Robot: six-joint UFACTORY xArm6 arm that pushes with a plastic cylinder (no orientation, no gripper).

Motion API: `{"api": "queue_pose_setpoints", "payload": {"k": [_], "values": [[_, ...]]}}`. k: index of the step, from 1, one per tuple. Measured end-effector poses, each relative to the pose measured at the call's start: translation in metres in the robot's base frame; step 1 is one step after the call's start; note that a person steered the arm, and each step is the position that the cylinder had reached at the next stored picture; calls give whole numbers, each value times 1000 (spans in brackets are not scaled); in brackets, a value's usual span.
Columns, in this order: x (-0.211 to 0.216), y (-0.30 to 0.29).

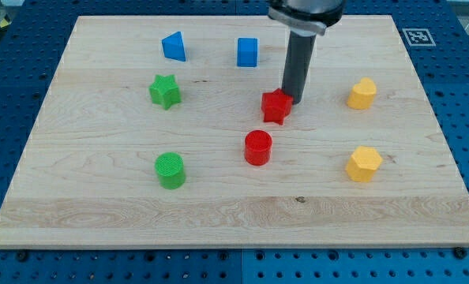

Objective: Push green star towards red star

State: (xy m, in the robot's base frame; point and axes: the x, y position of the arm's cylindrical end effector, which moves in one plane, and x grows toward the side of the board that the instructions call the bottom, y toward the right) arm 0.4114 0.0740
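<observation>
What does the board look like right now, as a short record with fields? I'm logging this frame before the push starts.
tip: my tip sits at the red star's upper right edge, far from the green star
green star: view's left, untouched
red star: centre, right of the green star
red cylinder: below the red star
green cylinder: lower left
blue blocks: two near the view's top
yellow blocks: two at the view's right

pale wooden board (219, 213) under eight scattered coloured blocks
</observation>
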Motion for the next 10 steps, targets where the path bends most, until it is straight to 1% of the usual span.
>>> {"api": "queue_pose_setpoints", "payload": {"k": [1, 3, 4, 5, 6, 8, 10], "values": [[23, -17], [32, -26], [9, -26], [-27, -34], [-47, -60], [-50, -147], [-64, -227]]}}
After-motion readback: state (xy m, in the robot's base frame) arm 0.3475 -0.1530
